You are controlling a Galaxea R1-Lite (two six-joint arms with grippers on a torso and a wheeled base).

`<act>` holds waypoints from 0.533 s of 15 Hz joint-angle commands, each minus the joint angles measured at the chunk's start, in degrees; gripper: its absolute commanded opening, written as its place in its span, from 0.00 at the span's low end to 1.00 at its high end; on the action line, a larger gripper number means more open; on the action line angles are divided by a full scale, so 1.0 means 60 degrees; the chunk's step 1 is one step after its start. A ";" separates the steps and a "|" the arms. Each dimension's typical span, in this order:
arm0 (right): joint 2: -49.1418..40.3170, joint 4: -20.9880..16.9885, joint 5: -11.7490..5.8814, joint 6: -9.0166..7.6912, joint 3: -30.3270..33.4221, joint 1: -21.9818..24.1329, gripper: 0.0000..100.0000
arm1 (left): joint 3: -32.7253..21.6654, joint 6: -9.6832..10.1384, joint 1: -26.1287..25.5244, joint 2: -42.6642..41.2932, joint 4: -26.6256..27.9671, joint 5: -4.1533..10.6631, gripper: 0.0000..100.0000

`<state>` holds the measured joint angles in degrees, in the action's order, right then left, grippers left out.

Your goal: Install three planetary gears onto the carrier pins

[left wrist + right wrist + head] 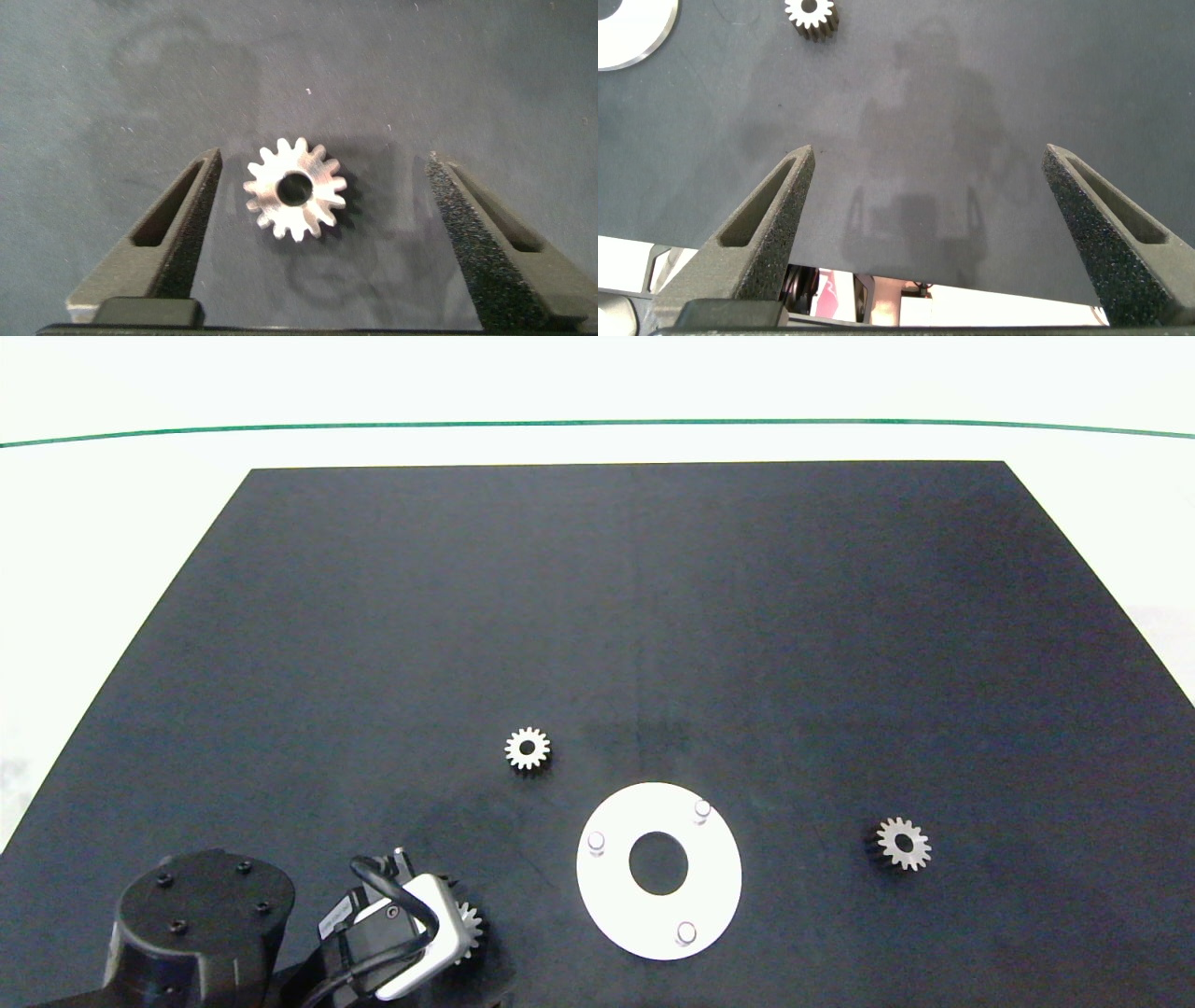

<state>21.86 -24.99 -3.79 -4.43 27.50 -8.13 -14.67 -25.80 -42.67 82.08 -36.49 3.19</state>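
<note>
Hovering low over the mat (pixel 653 616), left gripper (pixel 318 201) spread wide, one of the planetary gears (pixel 295 189) lying flat between the fingers (pixel 182 224), nearer one pad than the other, touched by neither. Nothing held yet. Best done, probably, by shifting sideways to centre the gear, settling until the foam pads flank the teeth, then closing gently so the gear stays level and does not tip or skate. Worth gripping across the toothed rim, leaving the bore clear for a pin.

Off to the gripper's right: white disc (pixel 658 870) with the carrier pins (pixel 596 841), all three bare; second gear (pixel 527 749) ahead of that gripper, third (pixel 903 844) beyond the disc.

Right gripper (pixel 929 224) also wide open and empty, parked near the mat's edge, the third gear well ahead of its fingertips.
</note>
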 commanded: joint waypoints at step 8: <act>-0.0039 -0.0024 0.0002 -0.0010 -0.0043 -0.0007 1.00 | 0.0276 -0.0022 0.0109 0.0793 -0.1097 -0.0020 0.68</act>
<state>21.66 -24.97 -3.77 -4.44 27.34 -8.16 -13.12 -25.77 -42.22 86.60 -42.83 3.00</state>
